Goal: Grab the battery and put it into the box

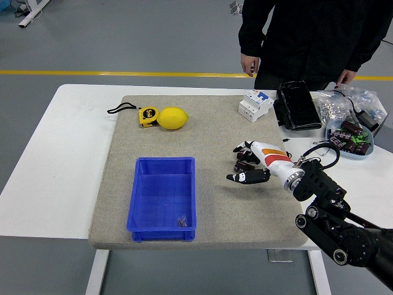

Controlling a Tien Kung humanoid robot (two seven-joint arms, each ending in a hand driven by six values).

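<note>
One hand, my right, hovers with fingers loosely spread and holding a dark battery over bare mat right of the box, where a small dark battery lies in the near right corner, mat edges well apart.

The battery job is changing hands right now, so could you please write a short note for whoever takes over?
Right hand: over the grey mat, right of the blue box, holding a small dark battery.
Left hand: out of view.
Blue box: near the mat's front edge; one small dark item lies in its near right corner, too small to identify.
Batteries: apparently in the bowl at far right.
Done: possibly one placement.
Left: putting the held battery in the blue box.
</note>
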